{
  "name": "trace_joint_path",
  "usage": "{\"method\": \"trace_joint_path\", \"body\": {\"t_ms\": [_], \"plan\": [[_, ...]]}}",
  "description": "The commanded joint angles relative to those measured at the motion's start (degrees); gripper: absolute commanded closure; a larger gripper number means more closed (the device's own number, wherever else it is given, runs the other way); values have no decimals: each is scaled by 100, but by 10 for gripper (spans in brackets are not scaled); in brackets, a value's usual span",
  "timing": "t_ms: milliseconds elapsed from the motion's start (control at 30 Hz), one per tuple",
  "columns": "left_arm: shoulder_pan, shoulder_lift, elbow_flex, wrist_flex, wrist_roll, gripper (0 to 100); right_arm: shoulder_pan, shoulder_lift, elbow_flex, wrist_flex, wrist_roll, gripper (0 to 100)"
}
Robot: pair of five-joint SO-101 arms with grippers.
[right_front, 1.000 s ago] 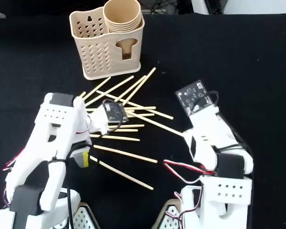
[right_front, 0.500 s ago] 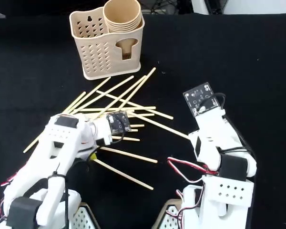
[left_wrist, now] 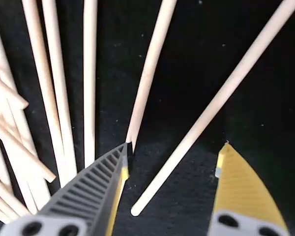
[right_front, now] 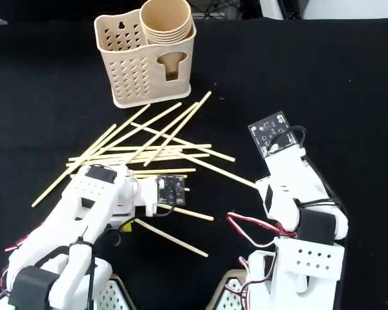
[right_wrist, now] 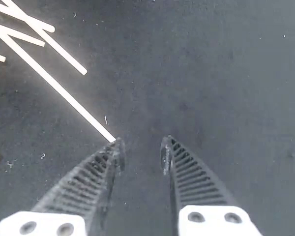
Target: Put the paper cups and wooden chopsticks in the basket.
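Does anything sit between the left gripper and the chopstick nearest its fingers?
Nothing visible. The left gripper is open over the black cloth, and one chopstick has its end lying bare between the fingers. A neighbouring chopstick ends at one fingertip, beside it, not across it.

Paper cups (right_front: 166, 19) stand in the basket's (right_front: 142, 71) right compartment, far left; chopsticks (right_front: 161, 148) lie scattered on the table (right_front: 323, 77), nearer.

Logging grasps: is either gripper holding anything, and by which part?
Nothing is held. The left gripper is open, with one end of a chopstick lying ungripped between its jaws. The right gripper is open and empty.
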Motion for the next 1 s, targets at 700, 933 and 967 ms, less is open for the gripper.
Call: {"method": "trace_joint_path", "body": {"t_ms": [700, 933, 967], "plan": [[57, 2004, -1376, -70, -114, 755, 44, -84, -13, 132, 35, 858], [84, 2013, -1358, -35, -105, 870, 44, -84, -4, 123, 35, 858], [84, 1996, -1358, -35, -105, 873, 44, -84, -4, 123, 35, 858]]}}
